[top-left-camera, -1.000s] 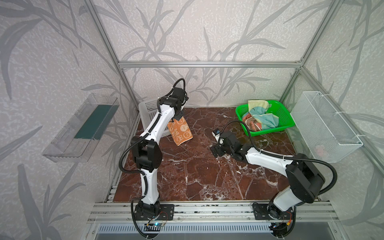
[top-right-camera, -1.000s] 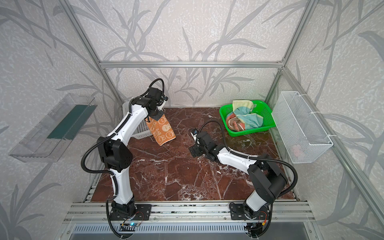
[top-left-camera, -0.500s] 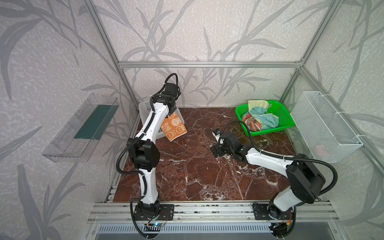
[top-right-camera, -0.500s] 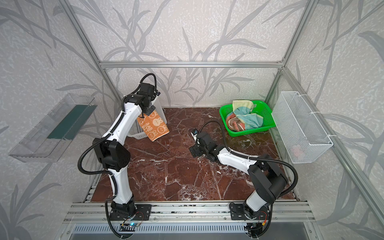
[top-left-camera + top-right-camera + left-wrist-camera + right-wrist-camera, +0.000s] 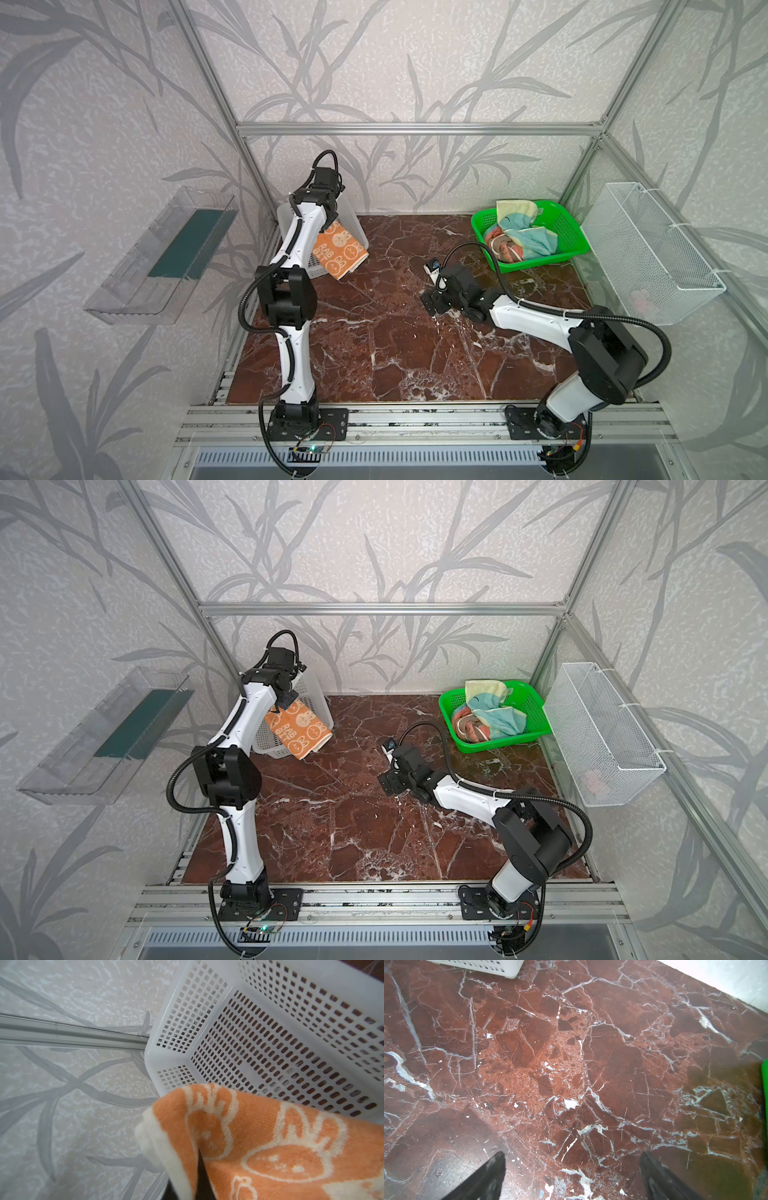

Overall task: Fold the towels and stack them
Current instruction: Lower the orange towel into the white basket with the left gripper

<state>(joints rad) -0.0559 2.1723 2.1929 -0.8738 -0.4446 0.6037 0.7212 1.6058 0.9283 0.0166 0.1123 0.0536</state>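
An orange towel point(image 5: 340, 251) point(image 5: 300, 732) with white bunnies hangs folded over the front edge of a white perforated basket point(image 5: 354, 224) point(image 5: 318, 696). My left gripper point(image 5: 330, 219) point(image 5: 289, 700) is shut on its upper corner. In the left wrist view the orange towel point(image 5: 270, 1147) covers my left gripper point(image 5: 200, 1178), above the white basket point(image 5: 270, 1032). A pale yellow and teal towel point(image 5: 521, 226) point(image 5: 490, 708) and a salmon-pink towel point(image 5: 503, 250) point(image 5: 468, 729) lie crumpled in the green basket point(image 5: 575, 245) point(image 5: 538, 729). My right gripper point(image 5: 433, 298) point(image 5: 388, 782) point(image 5: 572, 1167) stands open and empty, low over the marble table.
A white wire basket point(image 5: 652, 249) hangs on the right wall and a clear shelf point(image 5: 162, 253) on the left wall. In the right wrist view a corner of the white basket point(image 5: 477, 965) and an edge of the green basket point(image 5: 765, 1084) show beyond bare marble.
My left arm has swung back and to the left, carrying the orange towel from over the table to the white basket. The right arm has not moved.
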